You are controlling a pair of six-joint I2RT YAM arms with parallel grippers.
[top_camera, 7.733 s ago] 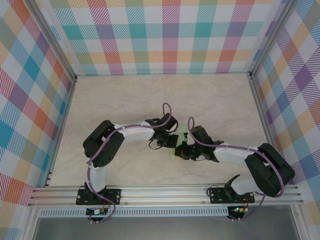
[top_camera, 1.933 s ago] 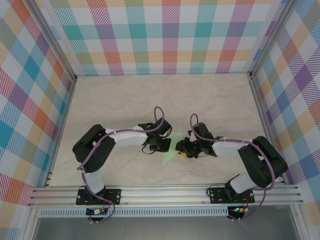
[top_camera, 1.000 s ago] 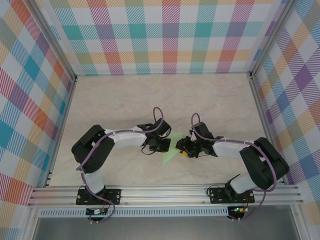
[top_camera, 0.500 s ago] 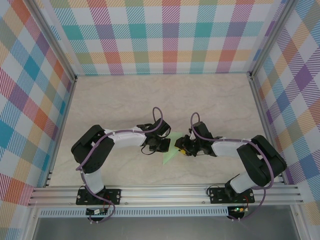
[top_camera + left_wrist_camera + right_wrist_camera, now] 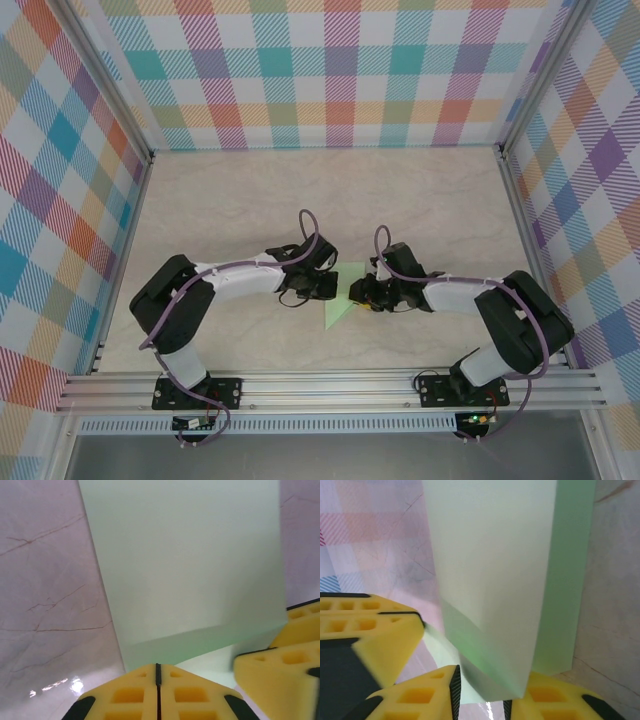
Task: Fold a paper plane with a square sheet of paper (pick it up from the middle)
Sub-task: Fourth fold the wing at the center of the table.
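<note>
The square sheet of paper (image 5: 338, 311) is pale green, folded into a pointed triangular shape, and lies on the table between both grippers. My left gripper (image 5: 327, 290) is at its left edge. In the left wrist view its yellow pads are shut (image 5: 158, 666) with the tips at the edge of a raised paper flap (image 5: 190, 560). My right gripper (image 5: 362, 293) is at the paper's right side. Its jaws are open (image 5: 481, 700), and a folded paper layer (image 5: 490, 570) stands in the gap between them. I cannot tell whether the left pads pinch the sheet.
The marble-look tabletop (image 5: 250, 210) stretches out behind the arms. Checked walls (image 5: 330, 70) enclose the back and sides, and an aluminium rail (image 5: 330, 385) runs along the near edge. The two grippers are almost touching each other.
Several seconds ago the paper was a thin strip between the grippers; now it lies as a triangle. In the last second both grippers edged slightly left, and the left elbow swung left.
</note>
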